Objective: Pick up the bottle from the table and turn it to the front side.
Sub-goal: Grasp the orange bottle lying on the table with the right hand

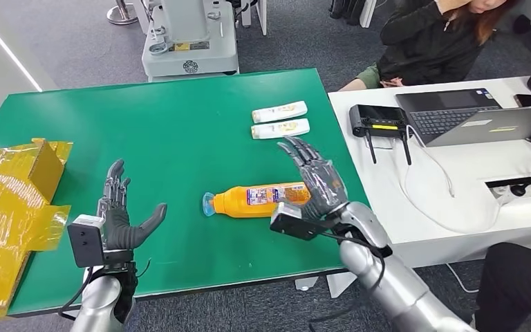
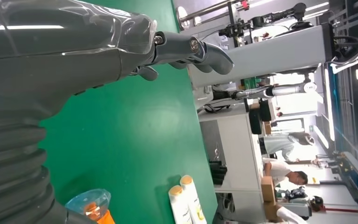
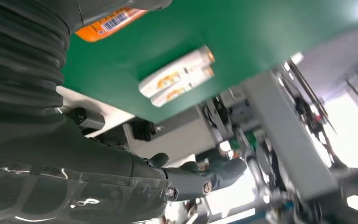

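The orange bottle (image 1: 256, 200) lies flat on the green bench (image 1: 166, 124), just under the wide, empty right hand (image 1: 316, 181); it looks light, smooth and slippery; grab its fat middle.

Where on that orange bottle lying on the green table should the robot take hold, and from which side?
Probably around the labelled middle of the orange bottle, coming down from above. It lies on its side, clear cap toward the left hand, so the round body is widest and most exposed there. The right hand hangs open over the base end, so it looks the likelier one to take it.
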Controlling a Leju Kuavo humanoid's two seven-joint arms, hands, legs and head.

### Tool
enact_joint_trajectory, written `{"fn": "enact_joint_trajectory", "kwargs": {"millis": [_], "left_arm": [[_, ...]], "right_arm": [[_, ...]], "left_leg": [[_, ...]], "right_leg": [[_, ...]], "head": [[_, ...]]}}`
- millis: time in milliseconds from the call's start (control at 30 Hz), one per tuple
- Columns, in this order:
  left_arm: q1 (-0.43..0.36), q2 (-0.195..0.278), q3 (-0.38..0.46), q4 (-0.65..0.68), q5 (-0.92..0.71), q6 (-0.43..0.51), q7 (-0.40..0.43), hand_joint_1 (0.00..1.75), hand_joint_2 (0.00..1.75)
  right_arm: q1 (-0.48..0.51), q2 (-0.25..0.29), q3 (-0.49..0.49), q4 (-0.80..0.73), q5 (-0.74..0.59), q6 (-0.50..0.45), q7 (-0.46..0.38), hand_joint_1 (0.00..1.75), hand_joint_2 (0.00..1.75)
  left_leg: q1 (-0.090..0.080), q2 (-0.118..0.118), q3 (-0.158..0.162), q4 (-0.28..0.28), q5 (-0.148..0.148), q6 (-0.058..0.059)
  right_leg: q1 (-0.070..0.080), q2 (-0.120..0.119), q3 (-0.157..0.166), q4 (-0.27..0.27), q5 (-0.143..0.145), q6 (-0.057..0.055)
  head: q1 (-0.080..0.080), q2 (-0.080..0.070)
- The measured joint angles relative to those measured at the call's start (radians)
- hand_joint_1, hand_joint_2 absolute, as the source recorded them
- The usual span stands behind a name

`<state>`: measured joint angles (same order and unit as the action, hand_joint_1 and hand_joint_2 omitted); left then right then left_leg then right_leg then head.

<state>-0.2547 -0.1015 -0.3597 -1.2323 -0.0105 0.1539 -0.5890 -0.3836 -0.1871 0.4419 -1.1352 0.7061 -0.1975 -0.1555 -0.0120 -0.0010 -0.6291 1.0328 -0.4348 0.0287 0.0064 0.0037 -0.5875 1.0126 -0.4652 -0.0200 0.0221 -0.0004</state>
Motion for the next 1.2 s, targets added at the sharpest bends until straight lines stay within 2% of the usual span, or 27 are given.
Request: {"fn": "enact_joint_trajectory", "kwargs": {"millis": [100, 267, 567, 733, 933, 1200], "left_arm": [[-0.001, 0.0, -0.008, 0.003, -0.009, -0.011, 0.005, 0.0, 1.75], [-0.018, -0.003, -0.024, 0.014, -0.03, -0.034, 0.033, 0.0, 1.75], [-0.028, -0.004, -0.034, 0.029, -0.037, -0.047, 0.039, 0.0, 1.75], [-0.025, -0.002, -0.034, 0.029, -0.035, -0.05, 0.046, 0.0, 1.75], [-0.011, 0.003, -0.034, 0.025, -0.026, -0.059, 0.073, 0.0, 1.75], [-0.012, 0.009, -0.034, 0.025, 0.011, -0.06, 0.085, 0.0, 1.75]], "right_arm": [[-0.09, 0.002, 0.047, 0.116, -0.035, 0.141, 0.026, 0.0, 1.75], [-0.21, 0.013, 0.124, 0.285, -0.147, 0.345, 0.014, 0.0, 1.75], [-0.381, -0.01, 0.298, 0.435, -0.158, 0.399, 0.037, 0.0, 1.75], [-0.44, -0.034, 0.377, 0.467, -0.128, 0.509, 0.067, 0.0, 1.75], [-0.521, -0.051, 0.522, 0.486, -0.055, 0.597, 0.129, 0.0, 1.75], [-0.598, -0.051, 0.661, 0.535, -0.063, 0.716, 0.127, 0.0, 1.75]], "left_leg": [[0.0, -0.002, 0.0, 0.0, 0.001, 0.0], [0.0, -0.002, -0.001, 0.0, 0.001, 0.0], [0.0, -0.002, -0.001, 0.001, 0.001, 0.0], [0.0, -0.002, -0.001, 0.001, 0.001, 0.0], [0.0, -0.002, -0.001, 0.001, 0.001, 0.0], [0.0, -0.003, -0.001, 0.001, 0.001, 0.0]], "right_leg": [[0.0, -0.002, 0.0, 0.0, 0.001, 0.001], [0.0, -0.002, 0.0, 0.0, 0.001, 0.001], [0.0, -0.002, 0.0, 0.0, 0.001, 0.001], [0.0, -0.002, 0.0, 0.0, 0.001, 0.001], [0.0, -0.002, 0.0, 0.0, 0.001, 0.001], [0.0, -0.003, 0.0, 0.0, 0.001, 0.001]], "head": [[0.0, 0.0], [0.0, 0.0], [0.0, 0.0], [0.0, 0.0], [0.0, 0.0], [0.0, 0.0]]}}
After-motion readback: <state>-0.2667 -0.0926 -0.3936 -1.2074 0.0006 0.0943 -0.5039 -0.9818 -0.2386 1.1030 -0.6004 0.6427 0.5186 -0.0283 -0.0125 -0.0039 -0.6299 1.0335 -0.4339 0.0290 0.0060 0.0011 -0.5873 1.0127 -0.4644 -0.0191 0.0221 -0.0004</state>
